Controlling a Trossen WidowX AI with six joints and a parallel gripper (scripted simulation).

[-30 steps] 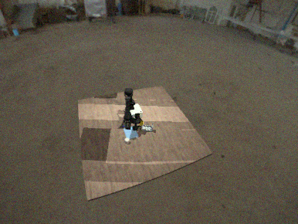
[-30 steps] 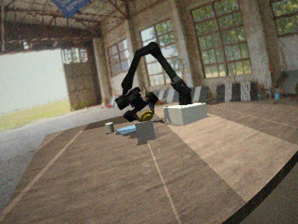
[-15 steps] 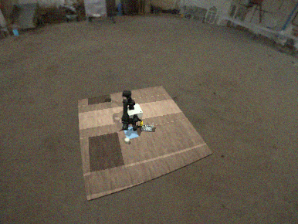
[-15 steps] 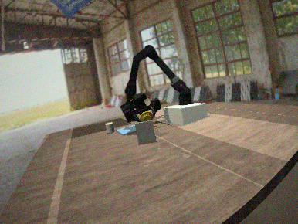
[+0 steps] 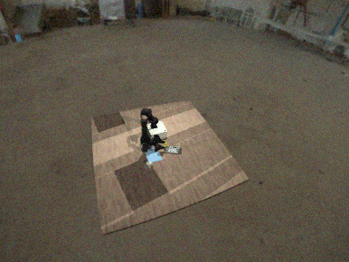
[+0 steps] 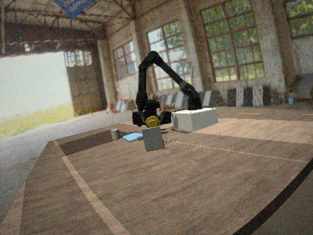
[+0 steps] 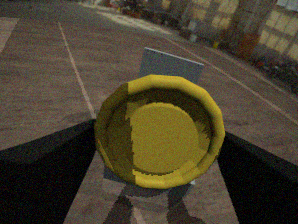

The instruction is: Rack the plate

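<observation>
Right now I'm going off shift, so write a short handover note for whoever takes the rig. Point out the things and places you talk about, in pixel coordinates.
End effector (image 6: 152, 121) (image 7: 158, 132): closed on the yellow plate (image 5: 165, 145) (image 6: 152, 121) (image 7: 162, 132), gripped by its rim.
Dish rack (image 5: 173, 149) (image 6: 153, 138) (image 7: 171, 65): on the table, its grey end panel upright; in the wrist view the plate hides most of it.
Nearby: a blue sheet (image 5: 154, 156) (image 6: 133, 137) and a small grey cylinder (image 6: 115, 134).
Done: plate picked up and brought to the rack.
Left: stand it in a slot between the rails, let go, move the arm away. Whether it lines up with a slot, I cannot tell.
</observation>
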